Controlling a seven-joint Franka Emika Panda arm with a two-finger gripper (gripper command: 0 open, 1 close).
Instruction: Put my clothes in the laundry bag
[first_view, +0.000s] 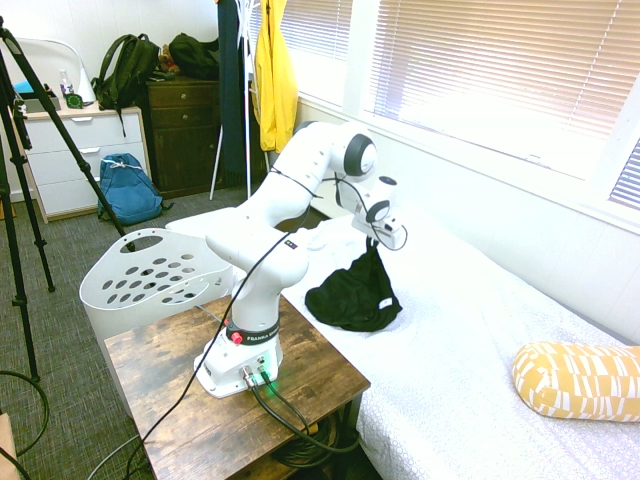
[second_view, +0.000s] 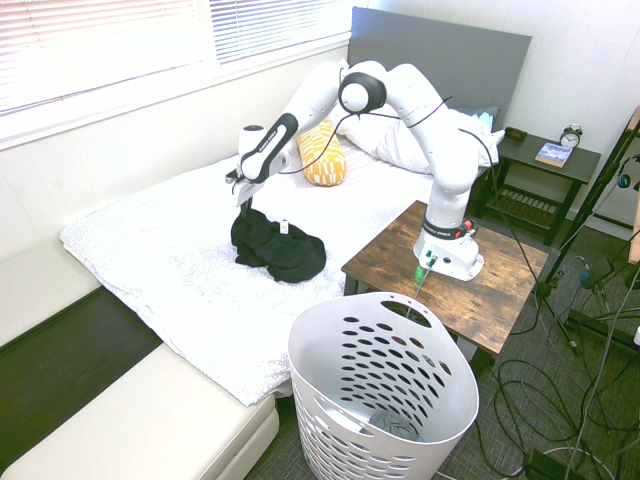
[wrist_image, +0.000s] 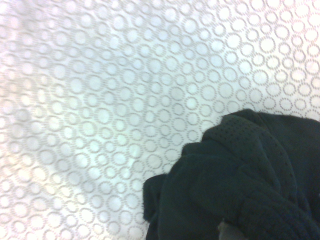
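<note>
The black garment (first_view: 355, 293) with its small white tag lies bunched on the white bedspread, one corner pulled up into a peak. My gripper (first_view: 373, 242) is shut on that peak, just above the pile. From the other side, the gripper (second_view: 243, 198) holds the cloth's top while most of the garment (second_view: 278, 248) still rests on the bed. The wrist view shows the dark fabric (wrist_image: 240, 180) against the ring-patterned spread. The white laundry basket (first_view: 150, 280) stands on the floor beside the wooden table; in the second exterior view the basket (second_view: 385, 395) is in the foreground.
A wooden side table (first_view: 300, 370) sits beside the bed and basket. A yellow patterned pillow (first_view: 578, 380) lies further along the bed. A yellow jacket (first_view: 275, 80) hangs on a rack, a blue backpack (first_view: 128, 188) leans by the dresser. Something grey lies in the basket's bottom (second_view: 395, 425).
</note>
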